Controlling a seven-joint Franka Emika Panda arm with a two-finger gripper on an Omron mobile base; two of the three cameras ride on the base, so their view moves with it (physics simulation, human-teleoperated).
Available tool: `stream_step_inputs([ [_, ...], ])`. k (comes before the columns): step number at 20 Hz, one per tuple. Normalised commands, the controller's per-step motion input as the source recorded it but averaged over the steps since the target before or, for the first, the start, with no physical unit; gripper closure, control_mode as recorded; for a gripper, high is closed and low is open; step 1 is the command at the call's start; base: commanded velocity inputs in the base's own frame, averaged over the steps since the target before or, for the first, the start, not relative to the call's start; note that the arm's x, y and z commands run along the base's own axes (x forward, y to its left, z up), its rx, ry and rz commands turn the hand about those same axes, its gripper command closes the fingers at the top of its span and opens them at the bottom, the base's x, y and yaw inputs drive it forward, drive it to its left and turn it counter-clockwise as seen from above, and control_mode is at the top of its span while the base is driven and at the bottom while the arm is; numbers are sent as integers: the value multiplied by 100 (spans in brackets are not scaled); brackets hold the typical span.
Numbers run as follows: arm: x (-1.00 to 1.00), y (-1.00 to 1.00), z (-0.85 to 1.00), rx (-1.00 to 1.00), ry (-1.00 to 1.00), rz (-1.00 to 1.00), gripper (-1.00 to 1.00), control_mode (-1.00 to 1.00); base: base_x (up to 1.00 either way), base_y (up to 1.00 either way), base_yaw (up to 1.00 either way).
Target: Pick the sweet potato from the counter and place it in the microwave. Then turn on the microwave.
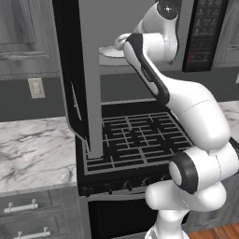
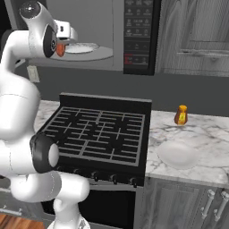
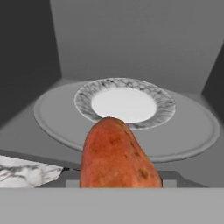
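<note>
Potato (image 3: 116, 155) is in the gripper (image 3: 117, 181), fingers clamped on it from both sides (tips themselves hidden behind the tuber in the hand view). It fills the lower middle of that view, tapered end pointing up toward the plate (image 3: 124, 104). In the right base view it shows as a small orange-red patch (image 2: 60, 49) just under the hand, at the mouth of the microwave (image 2: 109, 27).

Plate sits centred on the grey turntable (image 3: 192, 127) inside the cavity; marbled rim, plain white middle. Potato is in front of the plate, above the turntable's near edge, not on it. Can't tell from these shots whether it touches anything below.

Microwave door (image 1: 86, 74) stands swung wide open, seen edge-on in the left base view, hanging over the left side of the stove (image 1: 140, 140). Button panel (image 2: 138, 31) is on the right of the cavity.

Arm (image 1: 186, 102) reaches up from the base and into the opening, over the stove.

Counter (image 2: 201, 147) right of the stove carries a second white plate (image 2: 178, 154) and, behind it, an orange bottle (image 2: 181, 115). A strip of counter (image 1: 32, 149) also runs left of the stove, over grey drawers (image 1: 28, 205).
</note>
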Motion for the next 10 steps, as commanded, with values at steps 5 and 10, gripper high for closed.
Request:
stream_step_inputs([
  [5, 26, 0, 0, -1, 0, 1, 100, -100, 0, 0, 0],
  [10, 25, 0, 0, -1, 1, 1, 100, -100, 0, 0, 0],
])
